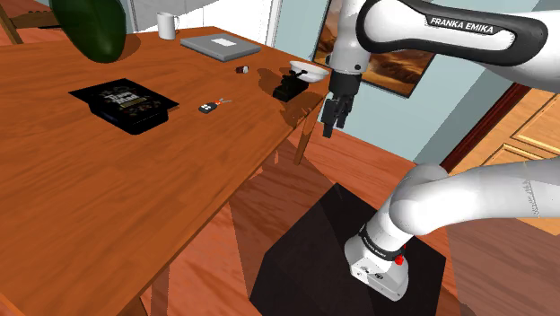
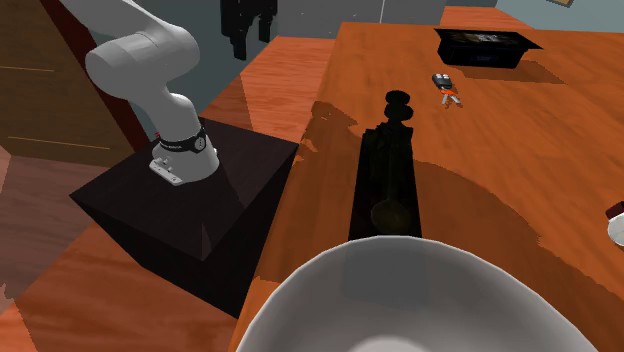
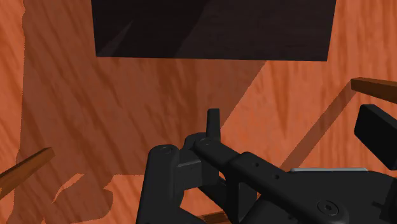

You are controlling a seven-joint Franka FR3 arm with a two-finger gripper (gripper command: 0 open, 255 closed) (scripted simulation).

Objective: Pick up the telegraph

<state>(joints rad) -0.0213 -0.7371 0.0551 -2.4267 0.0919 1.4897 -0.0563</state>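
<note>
The telegraph (image 1: 287,88) is a long black device with a round knob at one end, lying near the table's edge beside a white bowl (image 1: 308,72). In the second exterior view the telegraph (image 2: 385,180) stretches away from the bowl (image 2: 400,300) in the foreground, knob at its far end. My gripper (image 1: 328,124) hangs off the table's edge to the shoulder view's right of the telegraph, pointing down over the floor. Its fingers stand apart with nothing between them. The gripper (image 2: 250,40) hangs at the top of the second exterior view, well away from the telegraph.
On the wooden table (image 1: 135,197) lie a black tray (image 1: 126,103), a small key fob (image 1: 208,107), a grey laptop (image 1: 220,43) and a white mug (image 1: 167,25). The black stand (image 2: 190,210) sits on the floor beside the table. A framed picture (image 1: 395,63) hangs on the wall.
</note>
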